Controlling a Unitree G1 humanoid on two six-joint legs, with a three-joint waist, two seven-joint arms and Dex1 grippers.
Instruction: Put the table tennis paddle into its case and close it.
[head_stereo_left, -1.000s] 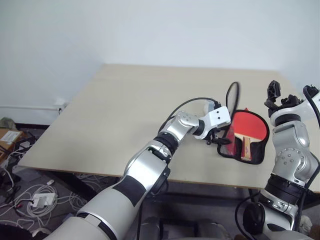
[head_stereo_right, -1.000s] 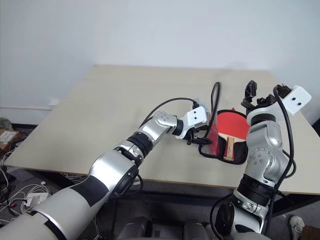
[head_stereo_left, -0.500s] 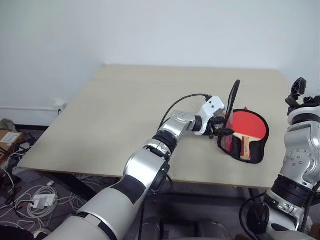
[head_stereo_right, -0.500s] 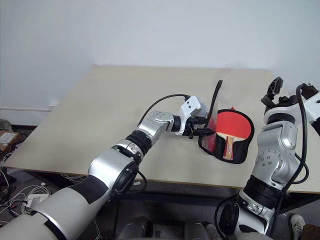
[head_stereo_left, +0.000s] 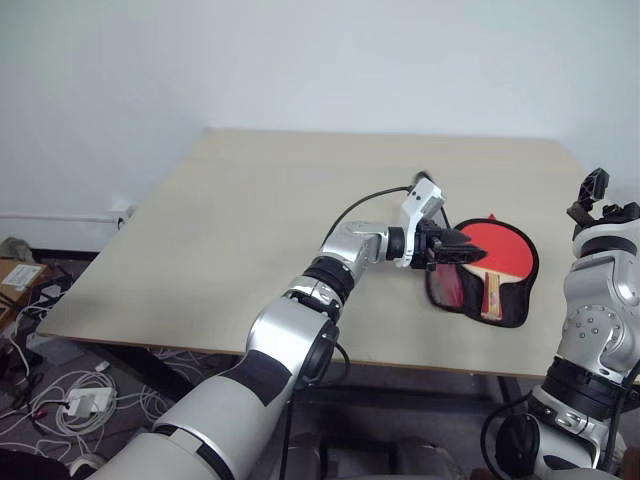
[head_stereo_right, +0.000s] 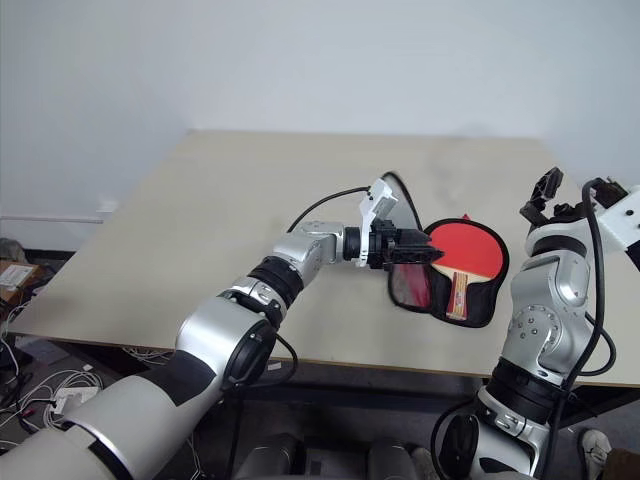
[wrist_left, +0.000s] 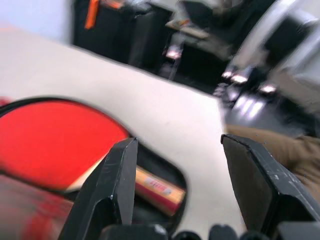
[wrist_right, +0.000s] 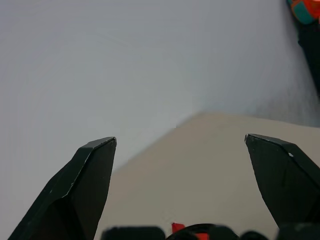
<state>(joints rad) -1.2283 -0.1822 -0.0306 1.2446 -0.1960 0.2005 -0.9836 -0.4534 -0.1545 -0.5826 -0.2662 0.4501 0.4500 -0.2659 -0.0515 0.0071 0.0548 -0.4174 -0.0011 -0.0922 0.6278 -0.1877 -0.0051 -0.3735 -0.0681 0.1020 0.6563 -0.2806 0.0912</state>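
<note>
The table tennis paddle (head_stereo_left: 503, 247) lies red face up in the open case (head_stereo_left: 512, 312) on the right part of the table, its wooden handle (head_stereo_left: 492, 292) pointing toward the near edge. The case's see-through flap (head_stereo_left: 444, 285) slants away from the paddle's left side, under my left gripper (head_stereo_left: 462, 249). In the left wrist view this gripper's fingers (wrist_left: 118, 176) stand apart with the paddle's handle and bare table showing between them; the paddle (wrist_left: 55, 137) lies beyond and the flap (wrist_left: 25, 217) is beside one finger. My right gripper (wrist_right: 200, 145) is open, raised off the table's right edge (head_stereo_right: 552, 188).
The beige table (head_stereo_left: 250, 220) stands against a white wall, with wide bare room left of the case. Cables and a power strip (head_stereo_left: 75, 400) lie on the floor at the left. A black cable (head_stereo_left: 365, 203) loops along my left forearm.
The case flap stood upright before and now leans to the left, away from the paddle. My left wrist has rolled with it. The right gripper has drawn away to the right.
</note>
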